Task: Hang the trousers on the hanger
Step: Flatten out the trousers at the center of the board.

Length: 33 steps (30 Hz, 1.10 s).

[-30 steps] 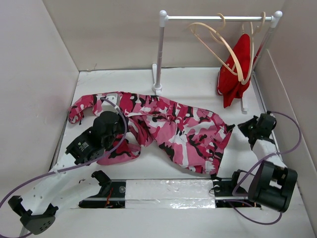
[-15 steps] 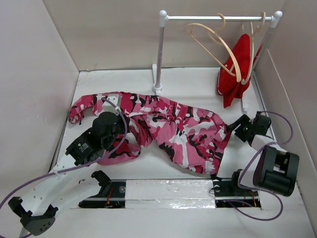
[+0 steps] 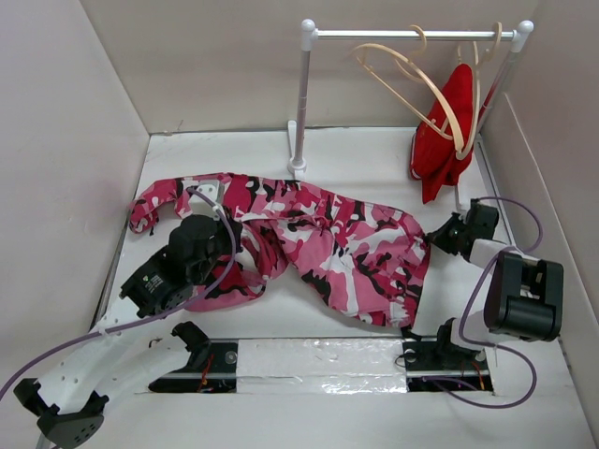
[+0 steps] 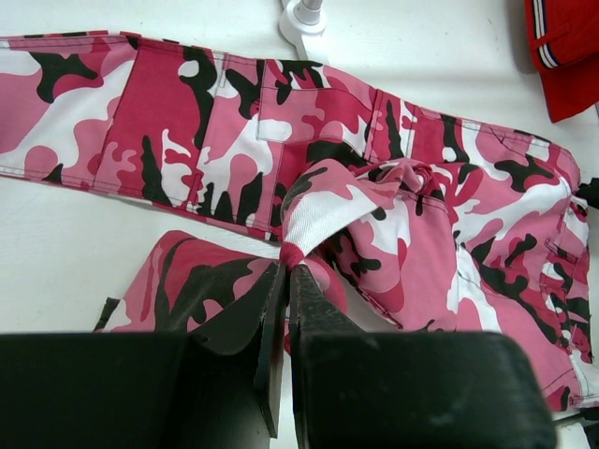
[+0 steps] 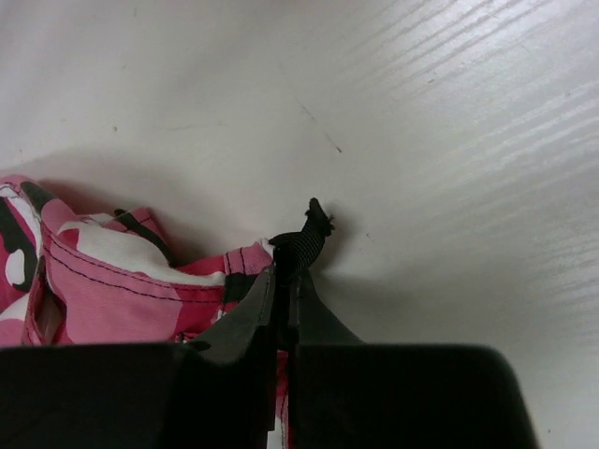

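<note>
The pink, red, white and black camouflage trousers (image 3: 318, 238) lie spread and rumpled across the table. My left gripper (image 3: 227, 236) is shut on a bunched fold of them; in the left wrist view the closed tips (image 4: 287, 267) pinch red and white cloth (image 4: 318, 210). My right gripper (image 3: 440, 238) is at the trousers' right edge. In the right wrist view it (image 5: 285, 277) is shut on a black cord end (image 5: 304, 241) at the corner of the trousers (image 5: 103, 276). The empty pale wooden hanger (image 3: 404, 73) hangs on the rail, far from both grippers.
A white rack (image 3: 301, 103) stands at the back, its foot (image 4: 304, 14) just beyond the trousers. A second hanger on the rail carries a plain red garment (image 3: 447, 131) above the right gripper. Walls enclose the table on the left, right and back.
My right gripper has moved left and forward to the trousers' right edge, opened on the way and shut on the black cord. The left gripper keeps its hold, barely shifted.
</note>
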Available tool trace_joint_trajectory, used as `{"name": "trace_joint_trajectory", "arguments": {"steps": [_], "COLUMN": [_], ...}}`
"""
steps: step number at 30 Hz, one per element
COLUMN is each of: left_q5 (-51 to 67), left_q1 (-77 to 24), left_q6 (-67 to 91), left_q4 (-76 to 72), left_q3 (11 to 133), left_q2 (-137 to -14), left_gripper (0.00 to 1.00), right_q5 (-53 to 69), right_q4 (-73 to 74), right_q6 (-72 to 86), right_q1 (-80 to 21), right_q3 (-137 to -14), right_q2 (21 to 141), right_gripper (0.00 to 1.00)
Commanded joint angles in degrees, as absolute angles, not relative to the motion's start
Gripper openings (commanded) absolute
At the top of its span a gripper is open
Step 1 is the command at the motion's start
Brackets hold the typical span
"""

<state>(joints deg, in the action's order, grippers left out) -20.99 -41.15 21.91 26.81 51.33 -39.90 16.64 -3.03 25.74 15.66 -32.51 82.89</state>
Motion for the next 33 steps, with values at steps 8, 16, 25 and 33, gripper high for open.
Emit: {"name": "trace_joint_trajectory", "arguments": {"steps": [8, 16, 25, 33], "left_q5": [-20.48, -15.39, -16.52, -23.46], "left_q1": [-40.87, -41.48, -43.15, -43.15], "left_q6": [20.48, 18.81, 18.63, 19.34], "left_q4": [23.12, 25.92, 26.46, 26.63], "left_q3": [51.68, 58.53, 61.08, 61.00], "left_q2": [-39.64, -45.61, -50.80, -60.73], "left_gripper": [0.00, 0.00, 0.00, 0.14], "right_q5": [1.78, -13.79, -16.52, -17.85], "right_q4": [4.66, 2.99, 4.33, 14.41], "right_q6": [30.50, 30.77, 31.29, 33.92], "right_q1": [17.48, 17.49, 17.67, 15.30], "right_q3": [-35.94, -50.87, -61.00, -68.65], "right_q2": [64.80, 73.28, 84.55, 86.33], "right_gripper": [0.00, 0.00, 0.04, 0.92]}}
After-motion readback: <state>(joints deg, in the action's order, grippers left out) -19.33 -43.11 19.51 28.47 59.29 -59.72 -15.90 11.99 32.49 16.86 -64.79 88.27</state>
